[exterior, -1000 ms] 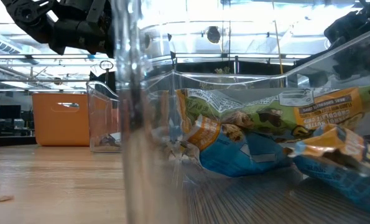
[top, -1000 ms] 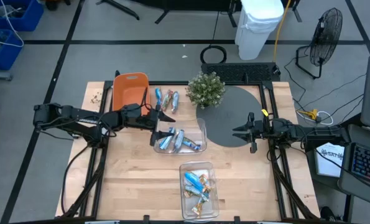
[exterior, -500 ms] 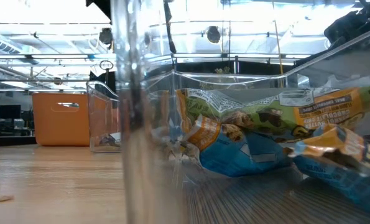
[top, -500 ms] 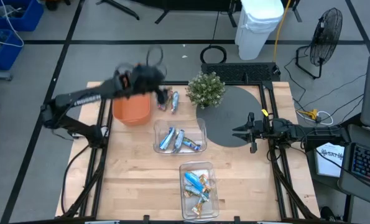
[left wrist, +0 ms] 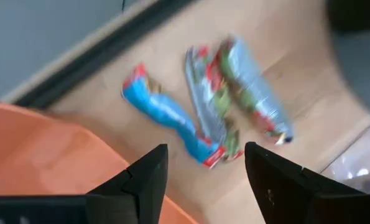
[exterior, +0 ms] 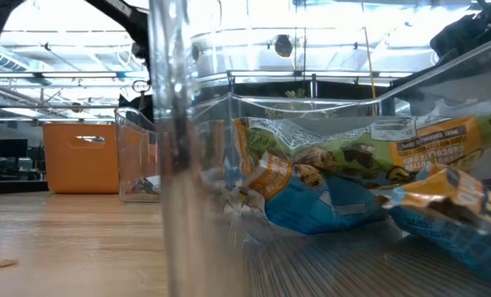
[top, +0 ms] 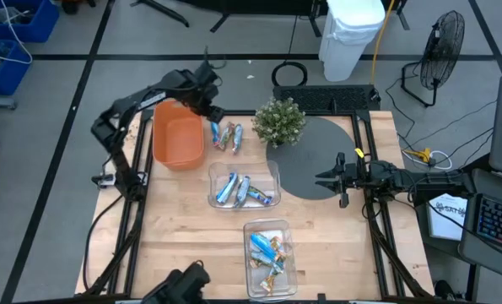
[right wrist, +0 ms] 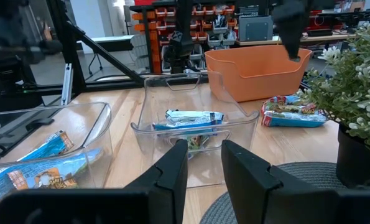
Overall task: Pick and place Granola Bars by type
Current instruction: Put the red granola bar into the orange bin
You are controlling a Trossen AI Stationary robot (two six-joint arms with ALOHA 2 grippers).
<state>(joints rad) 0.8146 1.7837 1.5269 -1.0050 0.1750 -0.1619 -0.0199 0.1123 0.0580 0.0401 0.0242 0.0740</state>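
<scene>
Sorting is partly done: some Granola Bars lie in two clear bins, three wait by the orange bin. Left gripper hangs above them, open and empty

Both arms are slim, dark, jointed tubes with black cables trailing from their bases. The left gripper ends in two broad, matte-black fingers with rounded, tapering tips. The right gripper has the same black fingers, and a small yellow mark sits near its wrist.
</scene>
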